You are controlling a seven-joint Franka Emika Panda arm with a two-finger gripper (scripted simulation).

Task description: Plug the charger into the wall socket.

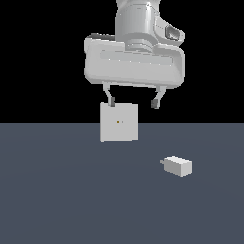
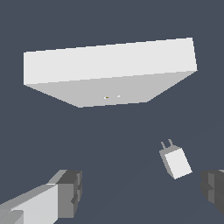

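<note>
The charger [image 1: 177, 166] is found lying on the grey floor [image 1: 57, 200], nearest the exterior camera and toward the exterior view's right, its prongs directed toward the exterior view's left. It is untouched and well apart from everything else. The gripper [image 1: 134, 102] is held high above the floor, its jaws spread wide with nothing between them; in the wrist view the charger [image 2: 176, 162] is seen between the two fingertips [image 2: 70, 193] but far below them. Farthest back, the wall socket [image 1: 119, 122] stands upright, its orange dot facing forward. The approach step is judged to be in hand: no grasp is yet made. A descent over the charger, with the jaws aligned across its body, is called for next.
</note>
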